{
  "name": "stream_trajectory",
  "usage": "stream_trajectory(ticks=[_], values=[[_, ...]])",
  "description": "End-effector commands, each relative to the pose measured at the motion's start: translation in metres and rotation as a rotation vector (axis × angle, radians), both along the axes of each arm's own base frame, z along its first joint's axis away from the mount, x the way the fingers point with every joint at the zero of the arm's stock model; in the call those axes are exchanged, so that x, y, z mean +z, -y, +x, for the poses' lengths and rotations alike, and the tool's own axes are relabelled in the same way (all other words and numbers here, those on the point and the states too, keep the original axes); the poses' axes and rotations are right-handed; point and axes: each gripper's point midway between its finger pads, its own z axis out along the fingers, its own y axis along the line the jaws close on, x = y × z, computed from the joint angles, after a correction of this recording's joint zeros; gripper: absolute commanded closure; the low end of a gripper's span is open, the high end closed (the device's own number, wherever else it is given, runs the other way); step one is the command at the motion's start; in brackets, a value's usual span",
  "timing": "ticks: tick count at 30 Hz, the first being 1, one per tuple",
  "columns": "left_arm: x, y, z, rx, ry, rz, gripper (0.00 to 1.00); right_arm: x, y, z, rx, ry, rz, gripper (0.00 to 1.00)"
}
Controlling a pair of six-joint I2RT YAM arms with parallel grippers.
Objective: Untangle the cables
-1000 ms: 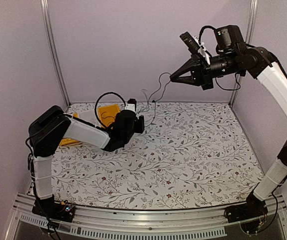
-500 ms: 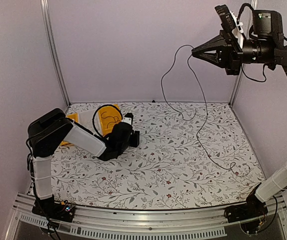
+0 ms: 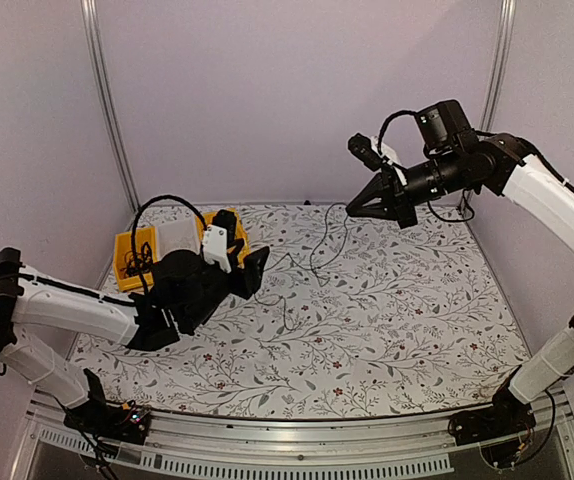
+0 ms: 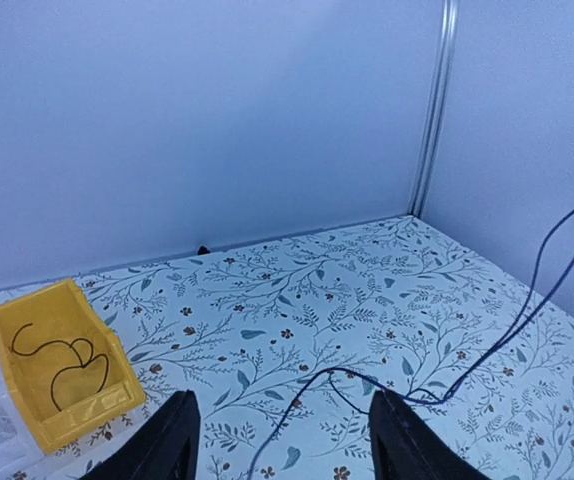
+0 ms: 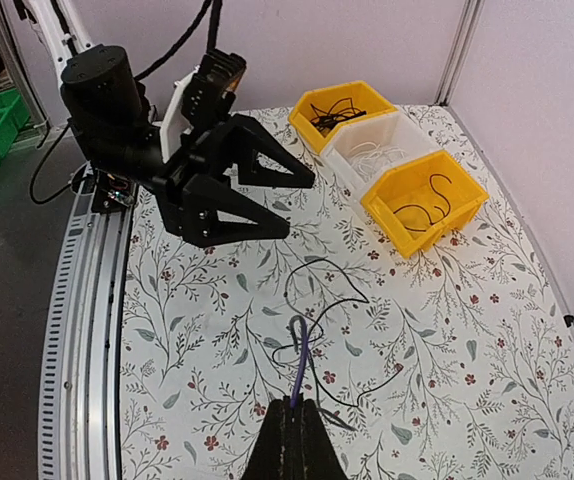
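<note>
One thin black cable (image 3: pixel 312 245) hangs from my right gripper (image 3: pixel 352 207), which is shut on it well above the back of the table. In the right wrist view the shut fingertips (image 5: pixel 295 402) pinch the cable (image 5: pixel 302 350), and the rest lies in loose loops on the floral mat (image 5: pixel 332 295). My left gripper (image 3: pixel 250 268) is open and empty, raised over the left-centre of the mat. In the left wrist view the cable (image 4: pixel 367 378) runs across the mat between and beyond its spread fingers (image 4: pixel 179 440), apart from them.
Three bins stand at the back left: a yellow bin (image 5: pixel 342 105) with black cables, a white bin (image 5: pixel 382 145) with pale wires, and a yellow bin (image 5: pixel 422 200) with one black cable, also in the left wrist view (image 4: pixel 57 365). Walls close the back and sides.
My right gripper came down from high up at the right, and most of the cable now lies on the mat. My left arm drew back toward the left and its gripper stayed open.
</note>
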Motion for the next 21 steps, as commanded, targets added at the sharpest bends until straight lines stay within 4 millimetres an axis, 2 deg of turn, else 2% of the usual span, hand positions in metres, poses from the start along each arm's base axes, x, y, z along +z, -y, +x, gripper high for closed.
stream_trajectory(ticks=[1,4,7,10,15,18,21], values=[[0.016,0.015,-0.044,-0.219,0.181,0.081,0.41,-0.017,-0.008,0.015,-0.001,0.028,-0.022,1.0],[0.02,0.037,-0.062,-0.389,0.188,0.136,0.4,-0.036,-0.015,0.017,0.01,0.012,-0.06,1.0],[0.035,0.059,-0.069,-0.487,0.18,0.137,0.39,-0.051,-0.023,0.014,0.029,0.005,-0.096,1.0],[0.043,0.069,-0.065,-0.489,0.178,0.125,0.39,-0.061,-0.03,0.008,0.051,-0.002,-0.123,1.0],[0.036,0.091,-0.06,-0.534,0.152,0.172,0.41,-0.066,-0.041,-0.006,0.088,0.008,-0.145,1.0],[0.032,0.102,-0.058,-0.554,0.138,0.184,0.47,-0.068,-0.044,-0.013,0.103,0.017,-0.162,1.0],[0.031,0.106,-0.055,-0.557,0.13,0.199,0.63,-0.071,-0.046,-0.016,0.111,0.024,-0.176,1.0]])
